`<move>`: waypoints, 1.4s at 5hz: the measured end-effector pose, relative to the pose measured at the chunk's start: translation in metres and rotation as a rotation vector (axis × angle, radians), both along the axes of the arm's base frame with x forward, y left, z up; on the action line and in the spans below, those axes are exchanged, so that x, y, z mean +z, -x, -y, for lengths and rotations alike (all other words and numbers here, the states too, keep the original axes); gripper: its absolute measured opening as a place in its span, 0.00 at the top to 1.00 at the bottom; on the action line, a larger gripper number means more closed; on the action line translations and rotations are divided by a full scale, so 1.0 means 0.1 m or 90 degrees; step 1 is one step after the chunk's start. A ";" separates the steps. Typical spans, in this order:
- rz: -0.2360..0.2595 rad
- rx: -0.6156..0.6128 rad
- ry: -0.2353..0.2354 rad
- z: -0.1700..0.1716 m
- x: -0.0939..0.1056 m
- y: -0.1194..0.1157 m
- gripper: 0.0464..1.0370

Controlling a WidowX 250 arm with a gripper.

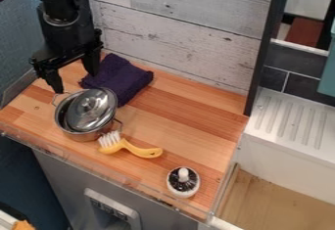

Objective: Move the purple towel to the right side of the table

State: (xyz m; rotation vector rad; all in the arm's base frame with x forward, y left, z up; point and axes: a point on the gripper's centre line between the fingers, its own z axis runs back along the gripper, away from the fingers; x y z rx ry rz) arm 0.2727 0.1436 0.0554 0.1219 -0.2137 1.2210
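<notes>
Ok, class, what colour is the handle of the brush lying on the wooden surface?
The brush handle is yellow, as the camera view shows.

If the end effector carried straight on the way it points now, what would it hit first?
Pointing down, the end effector would probably meet the metal pot at its far side, though depth is unclear and the purple towel's edge could come first.

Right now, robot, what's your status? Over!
Gripper open, by the towel's left end. Purple towel bunched near the wall. Metal pot close beside it, could get bumped.
</notes>
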 end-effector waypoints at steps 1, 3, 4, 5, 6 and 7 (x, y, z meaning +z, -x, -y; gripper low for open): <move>-0.019 0.000 0.009 0.02 -0.10 0.02 0.04; -0.020 -0.005 0.011 -0.10 -0.11 -0.24 0.04; 0.001 -0.007 0.019 -0.15 -0.13 -0.46 0.04; -0.018 -0.005 -0.002 -0.33 -0.23 -0.69 0.04; -0.031 -0.031 -0.005 -0.40 -0.39 -0.92 0.04; -0.013 -0.047 0.024 -0.37 -0.55 -1.07 0.04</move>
